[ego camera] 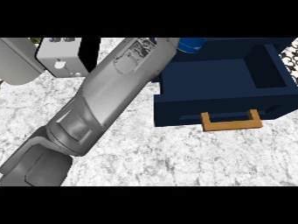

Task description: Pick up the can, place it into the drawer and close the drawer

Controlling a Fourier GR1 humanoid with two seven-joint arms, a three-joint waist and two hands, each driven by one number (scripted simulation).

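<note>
Drawer (209,78): open, navy, wooden handle (232,121) in front.
Can (191,44): blue, at the left hand, over the back of the drawer.
Forearm (106,96): reaches to can; hand state cannot be told.

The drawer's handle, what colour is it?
Orange-brown, on the dark blue drawer; the handle shows in the head view.

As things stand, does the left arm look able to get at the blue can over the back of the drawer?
Probably yes: the blue can is already at the left hand, over the back of the open navy drawer, with nothing visible between them. The hand itself is out of sight.
</note>
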